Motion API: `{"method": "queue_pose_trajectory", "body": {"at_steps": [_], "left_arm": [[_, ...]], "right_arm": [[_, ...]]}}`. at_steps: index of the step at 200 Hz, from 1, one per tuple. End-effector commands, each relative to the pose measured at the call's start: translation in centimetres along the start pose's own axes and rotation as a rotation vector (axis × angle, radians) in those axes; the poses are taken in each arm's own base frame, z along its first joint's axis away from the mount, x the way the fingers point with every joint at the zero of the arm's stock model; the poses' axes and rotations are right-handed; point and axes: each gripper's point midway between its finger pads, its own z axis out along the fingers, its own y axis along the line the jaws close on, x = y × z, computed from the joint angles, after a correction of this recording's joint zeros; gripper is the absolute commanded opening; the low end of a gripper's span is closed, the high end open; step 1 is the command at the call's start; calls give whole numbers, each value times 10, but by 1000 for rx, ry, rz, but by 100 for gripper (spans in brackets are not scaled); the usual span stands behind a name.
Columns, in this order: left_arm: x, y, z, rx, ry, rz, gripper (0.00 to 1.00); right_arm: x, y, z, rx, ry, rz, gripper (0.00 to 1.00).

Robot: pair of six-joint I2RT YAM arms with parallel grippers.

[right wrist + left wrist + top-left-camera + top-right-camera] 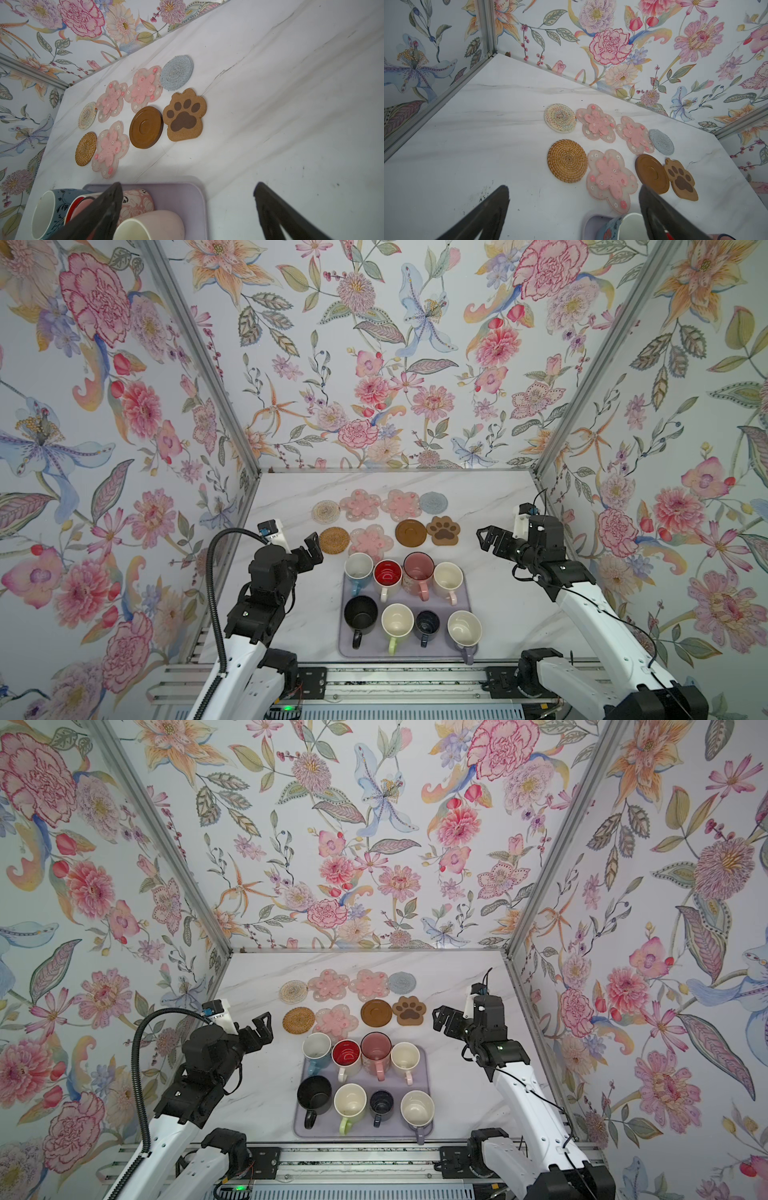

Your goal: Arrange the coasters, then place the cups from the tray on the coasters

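Cups point(397, 624) on tray point(372, 651) lie between left pincer point(312, 548) and right pincer point(484, 540) (both released, empty).

I have bare table point(490, 605) on both sides of the tray point(370, 652), where my left tool point(312, 540) and right tool point(482, 538) hang clear. The cups point(397, 624) stand packed in two rows with narrow gaps between them. The coasters point(410, 531) lie flat just beyond, filling the far middle. Walls point(124, 448) close off three sides.
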Motion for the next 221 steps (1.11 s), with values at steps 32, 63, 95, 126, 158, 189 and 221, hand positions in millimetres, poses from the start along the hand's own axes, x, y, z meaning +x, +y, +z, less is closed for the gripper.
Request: {"method": "queue_pose_trajectory", "body": {"at_steps": [32, 63, 95, 126, 158, 189, 221], "left_arm": [[9, 2, 9, -11, 31, 19, 99], [9, 1, 10, -2, 21, 20, 99], [7, 5, 11, -27, 9, 35, 99], [6, 4, 11, -23, 4, 36, 99], [4, 6, 8, -24, -12, 30, 99], [4, 6, 7, -23, -19, 26, 99], [3, 5, 7, -16, -16, 25, 99]], "right_arm": [[37, 3, -17, 42, 113, 10, 99], [72, 9, -37, 82, 199, -5, 98], [100, 10, -58, 109, 253, -13, 93], [121, 11, -81, 127, 291, -39, 90], [137, 15, -98, 113, 315, -44, 88], [155, 19, -105, 97, 337, -62, 86], [173, 27, -108, 81, 355, -90, 86]]}}
